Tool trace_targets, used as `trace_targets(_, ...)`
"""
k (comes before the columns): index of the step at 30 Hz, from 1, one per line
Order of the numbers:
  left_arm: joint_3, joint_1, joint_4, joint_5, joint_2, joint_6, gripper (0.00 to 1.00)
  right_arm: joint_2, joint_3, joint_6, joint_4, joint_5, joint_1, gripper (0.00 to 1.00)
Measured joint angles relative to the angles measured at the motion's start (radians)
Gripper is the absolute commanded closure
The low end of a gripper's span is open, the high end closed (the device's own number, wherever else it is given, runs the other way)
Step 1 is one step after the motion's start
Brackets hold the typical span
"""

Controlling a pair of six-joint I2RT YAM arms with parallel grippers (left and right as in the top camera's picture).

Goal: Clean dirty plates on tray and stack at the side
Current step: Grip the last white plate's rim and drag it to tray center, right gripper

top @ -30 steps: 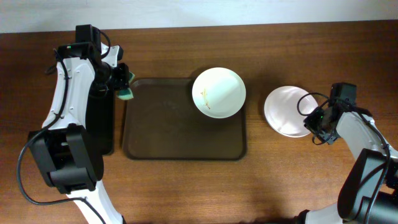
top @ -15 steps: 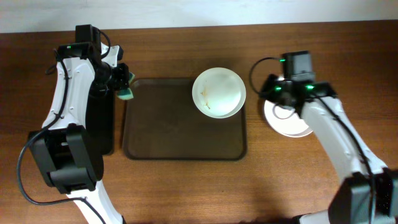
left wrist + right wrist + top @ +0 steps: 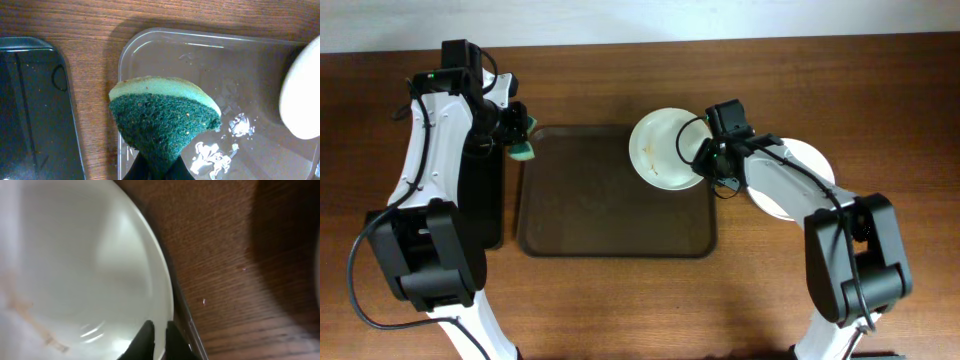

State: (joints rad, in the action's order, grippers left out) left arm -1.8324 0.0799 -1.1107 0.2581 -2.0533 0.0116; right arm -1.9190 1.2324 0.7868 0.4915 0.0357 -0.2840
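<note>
Smeared plate (image 3: pixel 75 265) has its rim between the right end effector's (image 3: pixel 161 339) fingertips.

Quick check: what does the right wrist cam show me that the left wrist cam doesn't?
Only right wrist: the right gripper straddling the rim of the plate, grip unclear, plus a brownish smear inside it. Only left wrist: the left gripper pinching the green sponge at the corner of the brown tray, with the black tray alongside. Both: that white plate's edge and the wooden table.

Robot lab: wooden table (image 3: pixel 620 300), white wall (image 3: pixel 620 15).
</note>
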Motion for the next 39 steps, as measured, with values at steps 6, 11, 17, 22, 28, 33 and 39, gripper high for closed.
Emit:
trace_targets(6,0.000,-0.002,0.000,0.000,0.000,0.000,1.00,-0.069,0.048,-0.006,0.031,0.045,0.006,0.93)
trace_targets(11,0.000,-0.002,0.000,0.000,0.000,0.000,1.00,-0.087,0.130,-0.075,0.172,0.117,-0.012,0.95)
trace_targets(17,0.000,-0.006,0.000,0.000,0.000,0.000,1.00,-0.087,0.137,-0.079,0.193,0.183,-0.157,0.75)
trace_targets(22,0.000,-0.006,0.000,0.000,0.000,0.000,1.00,-0.087,0.139,-0.084,0.208,0.233,-0.200,0.55)
trace_targets(28,0.000,-0.006,0.000,0.000,0.000,0.000,1.00,-0.095,0.290,-0.370,0.208,0.201,-0.196,0.45)
trace_targets(33,0.000,-0.006,0.000,0.000,0.000,0.000,1.00,-0.201,0.488,-0.565,0.339,0.122,-0.187,0.58)
trace_targets(39,0.000,-0.006,0.000,0.000,0.000,0.000,1.00,-0.318,0.505,-0.662,0.341,0.111,-0.185,0.69)
